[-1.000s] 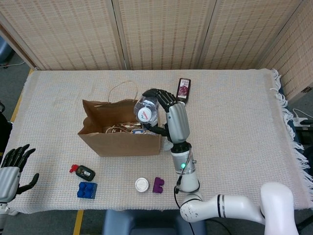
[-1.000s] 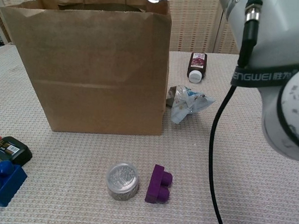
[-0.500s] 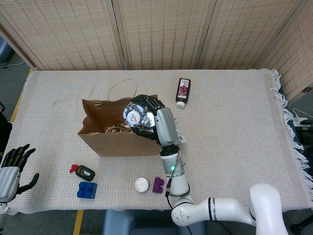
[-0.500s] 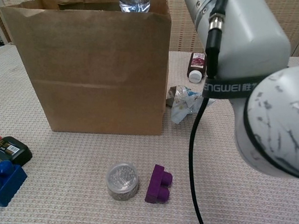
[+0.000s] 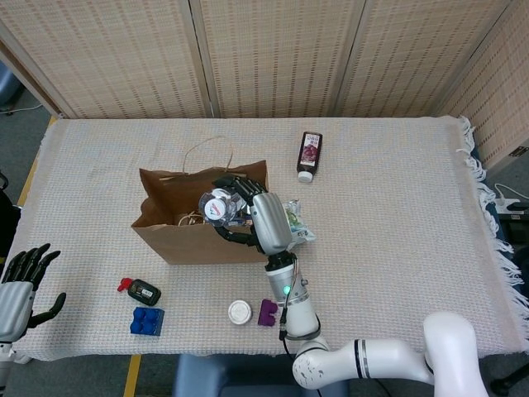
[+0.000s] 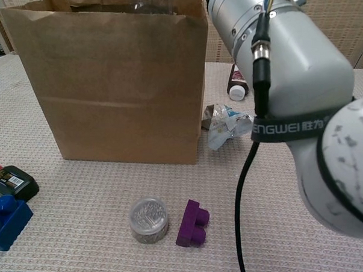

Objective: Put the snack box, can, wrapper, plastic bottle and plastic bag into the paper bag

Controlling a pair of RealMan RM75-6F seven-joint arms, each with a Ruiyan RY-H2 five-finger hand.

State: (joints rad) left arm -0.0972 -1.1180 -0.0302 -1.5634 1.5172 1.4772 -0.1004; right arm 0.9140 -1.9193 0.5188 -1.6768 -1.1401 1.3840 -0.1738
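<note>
paper bag point(image 6: 117, 79) top cropped, contents hidden, left robot hand point(image 5: 16, 289) edge-cut

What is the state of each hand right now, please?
Left hand: open, holding nothing, at the table's edge.
Right hand: open, releasing the plastic bottle into the opening of the paper bag.

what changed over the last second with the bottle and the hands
The right hand, gripping the plastic bottle, carried it leftward from the right edge of the paper bag to above the bag's opening, and lower; the chest view now shows only part of the bottle at the rim. It has opened to let go. The left hand stayed at the table's left edge, and the crumpled wrapper, tin and purple block did not move.
</note>
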